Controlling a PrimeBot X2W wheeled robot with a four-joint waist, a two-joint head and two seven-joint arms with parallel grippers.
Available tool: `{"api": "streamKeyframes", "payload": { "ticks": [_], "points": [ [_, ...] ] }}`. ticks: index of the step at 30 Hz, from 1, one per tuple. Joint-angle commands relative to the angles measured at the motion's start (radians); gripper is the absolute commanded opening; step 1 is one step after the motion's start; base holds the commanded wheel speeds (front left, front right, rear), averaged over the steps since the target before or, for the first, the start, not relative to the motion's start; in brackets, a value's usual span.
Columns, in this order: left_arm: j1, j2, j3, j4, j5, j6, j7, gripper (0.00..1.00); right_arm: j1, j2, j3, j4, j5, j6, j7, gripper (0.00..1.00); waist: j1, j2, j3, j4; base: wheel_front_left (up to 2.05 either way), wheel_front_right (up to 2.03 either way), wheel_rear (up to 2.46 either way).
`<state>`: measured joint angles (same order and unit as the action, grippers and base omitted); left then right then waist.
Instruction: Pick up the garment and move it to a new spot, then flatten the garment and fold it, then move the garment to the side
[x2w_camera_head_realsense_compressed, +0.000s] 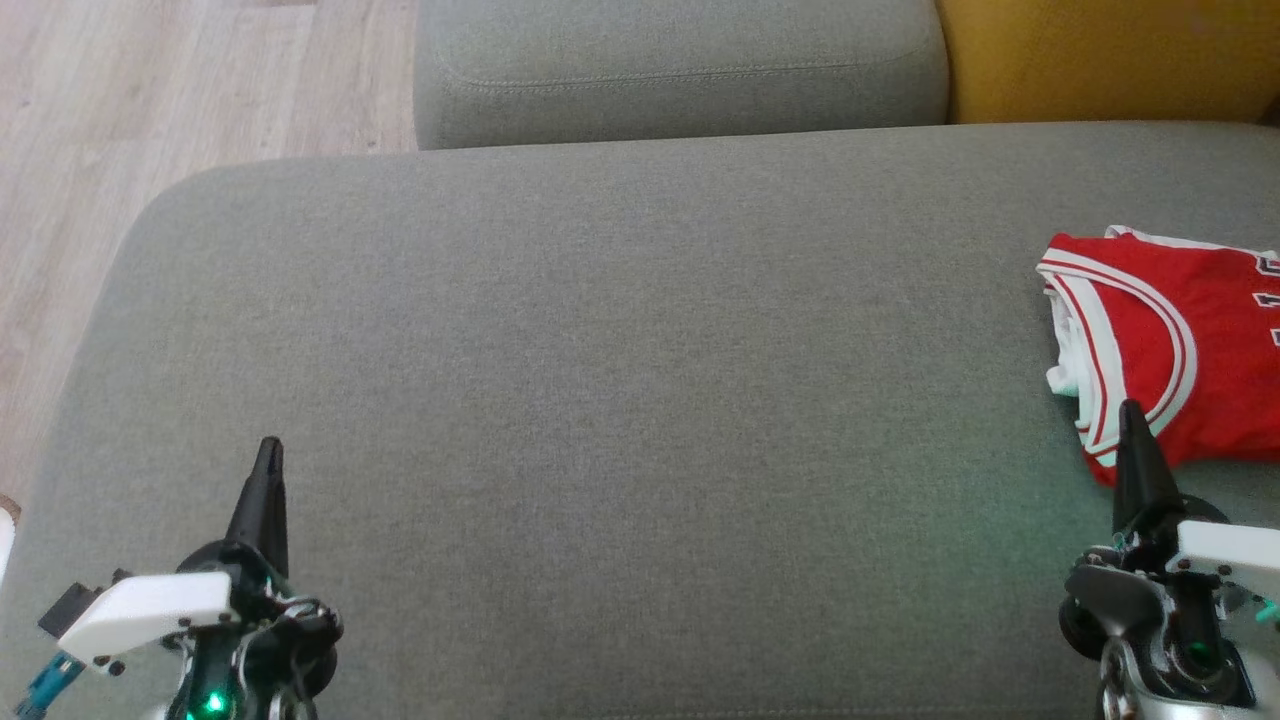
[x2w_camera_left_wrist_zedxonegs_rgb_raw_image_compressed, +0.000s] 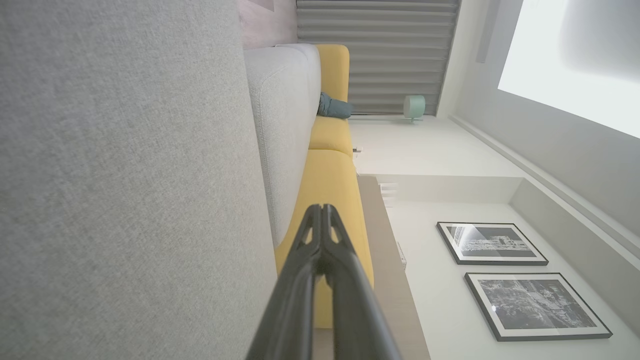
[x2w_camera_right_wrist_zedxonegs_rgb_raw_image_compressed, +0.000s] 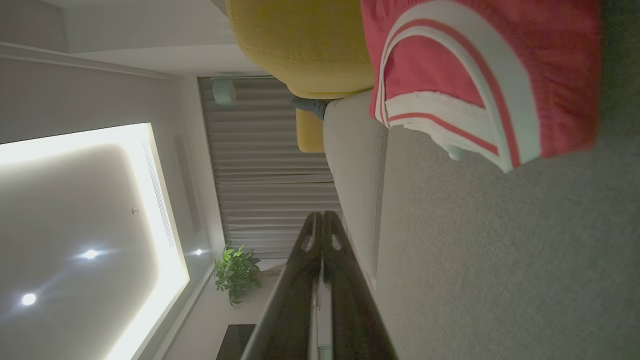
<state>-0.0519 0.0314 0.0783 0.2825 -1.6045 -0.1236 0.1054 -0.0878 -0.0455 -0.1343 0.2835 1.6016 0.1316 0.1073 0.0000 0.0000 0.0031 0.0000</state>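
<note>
Left hand (x2w_camera_head_realsense_compressed: 270, 444) lower left of the head view, fingers pressed together, holding nothing. Right hand (x2w_camera_head_realsense_compressed: 1131, 406) lower right, likewise closed and empty. Both sit over the grey sofa seat (x2w_camera_head_realsense_compressed: 600, 400).

Jersey (x2w_camera_head_realsense_compressed: 1175, 330), red with white trim, lies folded on the seat at the right edge of the frame, partly cut off. It's directly ahead of the right hand: in the head view the fingertip overlaps the jersey's lower left corner. It's well apart from the left hand, with the whole bare seat between them.

Beyond the seat: grey back cushion (x2w_camera_head_realsense_compressed: 680, 70) top centre, yellow cushion (x2w_camera_head_realsense_compressed: 1100, 50) top right, wood floor (x2w_camera_head_realsense_compressed: 150, 100) upper left.

What the wrist views add:
- Right wrist: jersey is at the upper right, and a strip of bare grey fabric separates it from the closed fingertips, so there's no contact. A layered fold edge with a white underside shows here. Farther off are a plant (x2w_camera_right_wrist_zedxonegs_rgb_raw_image_compressed: 236, 272), a curtain (x2w_camera_right_wrist_zedxonegs_rgb_raw_image_compressed: 270, 165) and lit ceiling spots (x2w_camera_right_wrist_zedxonegs_rgb_raw_image_compressed: 90, 254).
- Left wrist: closed fingers run along the seat edge against the yellow sofa. Behind them is a wall with two framed black-and-white prints (x2w_camera_left_wrist_zedxonegs_rgb_raw_image_compressed: 492, 243), plus a pale green lamp (x2w_camera_left_wrist_zedxonegs_rgb_raw_image_compressed: 414, 106) far back.

Text on the jersey is cropped, can't read it.
</note>
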Motion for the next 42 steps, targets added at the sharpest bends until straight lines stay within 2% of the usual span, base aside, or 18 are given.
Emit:
{"api": "streamKeyframes", "payload": {
  "ticks": [1, 42],
  "points": [
    [-0.056, 0.019, 0.035, -0.037, -0.004, -0.007, 0.008, 0.00, -0.020, -0.005, 0.021, -0.039, 0.007, -0.001, 0.006, 0.00, 0.0000, 0.0000, 0.000, 0.000, 0.00, 0.00, 0.00],
    [-0.056, 0.019, 0.035, -0.037, -0.004, -0.007, 0.008, 0.00, -0.020, -0.005, 0.021, -0.039, 0.007, -0.001, 0.006, 0.00, 0.0000, 0.0000, 0.000, 0.000, 0.00, 0.00, 0.00]
  ]
}}
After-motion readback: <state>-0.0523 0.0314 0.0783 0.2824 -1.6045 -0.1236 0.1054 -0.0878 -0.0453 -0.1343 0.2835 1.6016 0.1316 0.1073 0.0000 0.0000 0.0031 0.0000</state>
